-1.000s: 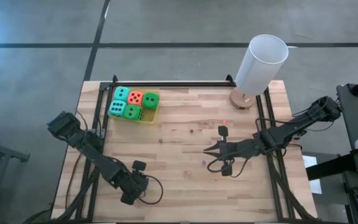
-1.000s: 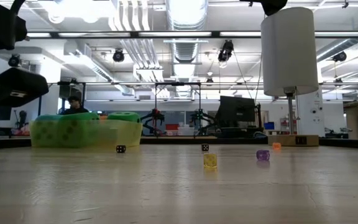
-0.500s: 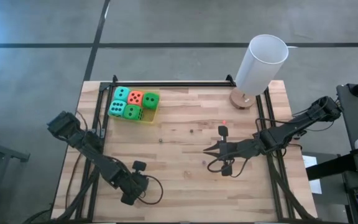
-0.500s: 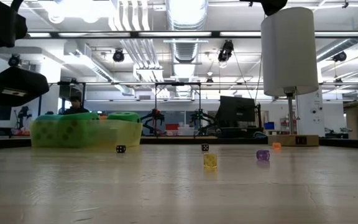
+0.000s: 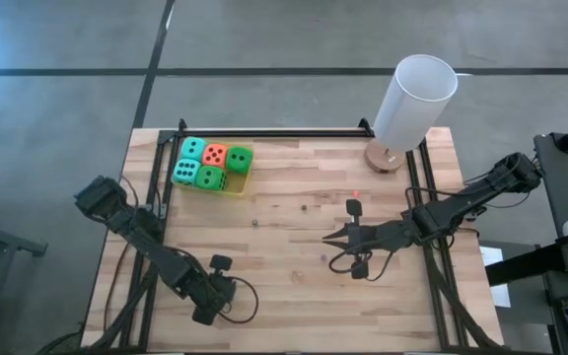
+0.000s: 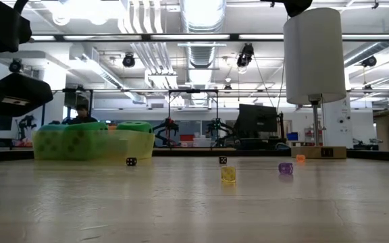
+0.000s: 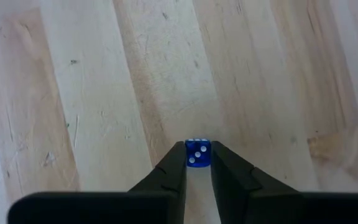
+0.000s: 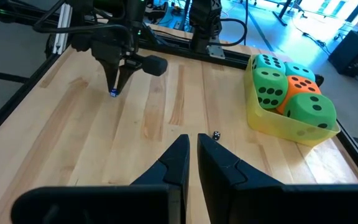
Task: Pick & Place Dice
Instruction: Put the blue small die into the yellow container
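Five soft dice point(image 5: 210, 165), two green, two teal, one orange-red, sit packed in a yellow tray point(image 5: 237, 187) at upper left of the high view. Left gripper point(image 7: 197, 163), lower left over the wooden table point(image 5: 294, 212), is clamped on a small blue die point(image 7: 198, 153). Right gripper point(image 8: 191, 145), centre right, has fingers nearly together, holding nothing. White cylinder point(image 5: 414, 99) stands upper right.
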